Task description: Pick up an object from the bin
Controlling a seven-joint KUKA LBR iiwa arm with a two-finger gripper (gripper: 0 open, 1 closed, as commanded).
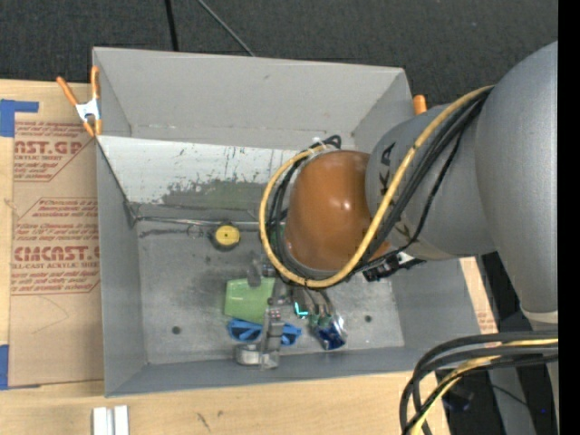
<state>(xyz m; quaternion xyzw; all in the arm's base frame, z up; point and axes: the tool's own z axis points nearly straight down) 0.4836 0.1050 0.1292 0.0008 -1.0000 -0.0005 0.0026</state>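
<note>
Grey metal bin [181, 279], arm reaching in from the right. The pincer [270, 338] is low at the bin's front wall, about mid-width, over a small heap. Whether it is spread or pressed together cannot be told, and nothing is clearly pinched in it. It stands across a blue plastic piece [243, 330], which shows on both sides of it; contact looks likely but unsure. A green block [243, 295] lies just behind the blue piece, touching it. A small silver round piece [246, 356] is just in front. A second blue piece [329, 335] lies near, to the right. A yellow disc [226, 236] sits alone, well apart, toward the back wall. An orange cover [326, 211] tops the wrist, with a yellow cable [268, 198] looped around it. Black letters on the arm's grey shell are partly covered and not readable in full.
</note>
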